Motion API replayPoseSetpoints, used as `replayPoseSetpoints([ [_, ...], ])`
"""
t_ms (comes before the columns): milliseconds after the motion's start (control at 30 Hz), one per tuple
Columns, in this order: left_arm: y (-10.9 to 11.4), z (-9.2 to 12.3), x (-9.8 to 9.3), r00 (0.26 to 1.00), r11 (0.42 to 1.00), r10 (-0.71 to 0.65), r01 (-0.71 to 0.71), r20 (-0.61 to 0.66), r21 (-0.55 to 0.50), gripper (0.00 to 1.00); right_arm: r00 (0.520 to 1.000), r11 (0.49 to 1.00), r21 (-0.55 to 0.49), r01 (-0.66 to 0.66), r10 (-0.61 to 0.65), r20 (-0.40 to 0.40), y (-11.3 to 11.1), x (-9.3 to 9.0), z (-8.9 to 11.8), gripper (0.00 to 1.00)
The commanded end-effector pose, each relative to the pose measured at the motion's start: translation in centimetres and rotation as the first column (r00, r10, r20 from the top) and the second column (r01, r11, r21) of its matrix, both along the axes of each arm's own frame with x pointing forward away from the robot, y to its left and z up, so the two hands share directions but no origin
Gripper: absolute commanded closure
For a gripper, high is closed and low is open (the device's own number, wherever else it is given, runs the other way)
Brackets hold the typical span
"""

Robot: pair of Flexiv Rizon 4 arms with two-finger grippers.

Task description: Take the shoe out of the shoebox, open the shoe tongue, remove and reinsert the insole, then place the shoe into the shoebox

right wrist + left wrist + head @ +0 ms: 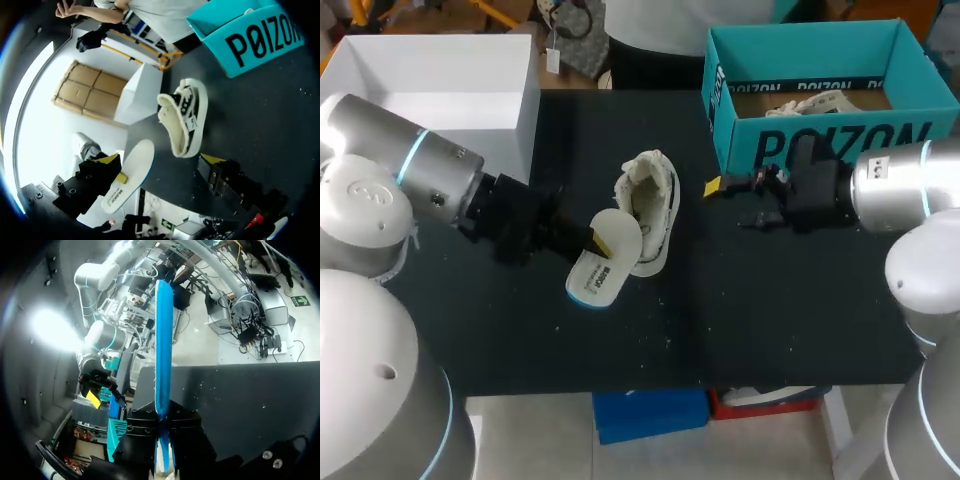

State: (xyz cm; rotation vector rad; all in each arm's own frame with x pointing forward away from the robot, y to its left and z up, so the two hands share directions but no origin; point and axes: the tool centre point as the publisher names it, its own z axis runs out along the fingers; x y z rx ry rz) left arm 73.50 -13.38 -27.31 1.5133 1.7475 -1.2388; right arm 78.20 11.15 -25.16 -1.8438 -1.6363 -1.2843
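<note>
- Left end effector clamped narrow on the insole, pale face up in the head view and blue edge straight ahead of the fingers in the left wrist view.
- Just beyond the insole's free end, the shoe, upright on the dark surface, lined opening facing up. In the head view the insole's far end overlaps the shoe; in the right wrist view the two appear slightly apart, so contact impossible to confirm.
- Shoe's long axis running from far to near across the surface, collar at the near end. Insole's long axis slanted across that line, so, by judgement, a turn needed to line it up before sliding it back through the opening.
- Left arm the nearer one to the shoe and already carrying the part, reaching in low and nearly level from the shoe's left.
- Right end effector on the shoe's other side, near but apart, with nothing seen in it; opened wide.
- Right arm stretched level toward the shoe, well placed to steady it.
- Teal shoebox behind the right end effector, well away from the shoe.
- Reinsertion judged the step in hand; boxing the shoe not yet done.
</note>
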Motion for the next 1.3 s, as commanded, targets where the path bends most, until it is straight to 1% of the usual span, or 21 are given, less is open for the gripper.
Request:
replayPoseSetpoints([
  [33, -0.2, 0.5, 0.0, 0.999, 0.999, -0.028, 0.029, -0.015, 0.046, 1.0, 0.998, 0.997, -0.043, 0.057, -0.057, 0.0, -2.8, -4.1, 1.8, 0.0],
  [100, -0.4, 0.4, -0.4, 0.999, 0.998, -0.033, 0.034, -0.018, 0.052, 1.0, 0.996, 0.995, -0.053, 0.087, -0.087, 0.002, -3.8, -5.3, 2.3, 0.0],
  [200, -0.6, 0.4, -0.9, 0.999, 0.998, -0.037, 0.038, -0.024, 0.058, 1.0, 0.992, 0.991, -0.061, 0.122, -0.122, 0.013, -4.7, -6.7, 3.0, 0.0],
  [267, -0.6, 0.2, -1.0, 0.999, 0.996, -0.039, 0.04, -0.01, 0.081, 1.0, 0.991, 0.988, -0.068, 0.136, -0.135, 0.019, -5.1, -7.3, 3.3, 0.0],
  [300, -0.5, 0.2, -1.2, 0.999, 0.997, -0.028, 0.031, -0.04, 0.074, 1.0, 0.988, 0.985, -0.08, 0.151, -0.15, 0.021, -5.5, -7.8, 3.4, 0.0],
  [367, -0.4, 0.2, -1.5, 0.999, 0.995, -0.03, 0.034, -0.04, 0.093, 1.0, 0.988, 0.985, -0.08, 0.151, -0.15, 0.021, -5.5, -7.8, 3.4, 0.0],
  [400, -0.2, 0.0, -1.7, 0.999, 0.992, -0.029, 0.034, -0.041, 0.123, 1.0, 0.988, 0.985, -0.08, 0.151, -0.15, 0.021, -5.5, -7.8, 3.4, 0.0],
  [433, 0.0, -0.2, -1.8, 0.999, 0.987, -0.042, 0.042, -0.007, 0.157, 1.0, 0.988, 0.985, -0.08, 0.151, -0.15, 0.021, -5.5, -7.8, 3.4, 0.0],
  [500, 0.3, -0.7, -1.9, 0.998, 0.988, -0.041, 0.046, -0.039, 0.145, 1.0, 0.988, 0.985, -0.08, 0.151, -0.15, 0.021, -5.5, -7.8, 3.4, 0.0],
  [533, 0.4, -1.1, -1.8, 0.999, 0.985, -0.044, 0.048, -0.026, 0.167, 1.0, 0.988, 0.985, -0.08, 0.151, -0.15, 0.021, -5.5, -7.8, 3.4, 0.0],
  [567, 0.5, -1.5, -1.7, 0.998, 0.985, -0.048, 0.053, -0.037, 0.165, 1.0, 0.988, 0.985, -0.08, 0.151, -0.15, 0.021, -5.5, -7.8, 3.4, 0.0],
  [600, 0.4, -1.8, -1.6, 0.997, 0.987, -0.055, 0.062, -0.054, 0.151, 1.0, 0.988, 0.985, -0.08, 0.151, -0.15, 0.021, -5.5, -7.8, 3.4, 0.0],
  [667, 0.2, -2.4, -1.5, 0.995, 0.984, -0.077, 0.085, -0.055, 0.155, 1.0, 0.988, 0.985, -0.08, 0.151, -0.15, 0.021, -5.5, -7.8, 3.4, 0.0],
  [700, 0.0, -2.9, -1.3, 0.994, 0.984, -0.079, 0.091, -0.078, 0.155, 1.0, 0.988, 0.985, -0.08, 0.151, -0.15, 0.021, -5.5, -7.8, 3.4, 0.0],
  [767, -0.2, -3.6, -0.8, 0.993, 0.982, -0.084, 0.097, -0.082, 0.165, 1.0, 0.988, 0.985, -0.08, 0.151, -0.15, 0.021, -5.5, -7.8, 3.4, 0.0],
  [1000, -1.2, -5.5, 1.5, 0.99, 0.982, -0.084, 0.101, -0.109, 0.158, 1.0, 0.988, 0.985, -0.08, 0.151, -0.15, 0.021, -5.5, -7.8, 3.4, 0.0],
  [1167, -1.9, -6.2, 3.6, 0.989, 0.979, -0.099, 0.116, -0.108, 0.165, 1.0, 0.988, 0.985, -0.08, 0.151, -0.15, 0.021, -5.5, -7.8, 3.4, 0.0],
  [1300, -2.6, -6.4, 5.1, 0.989, 0.979, -0.104, 0.121, -0.104, 0.165, 1.0, 0.988, 0.985, -0.08, 0.151, -0.15, 0.021, -5.5, -7.8, 3.4, 0.0],
])
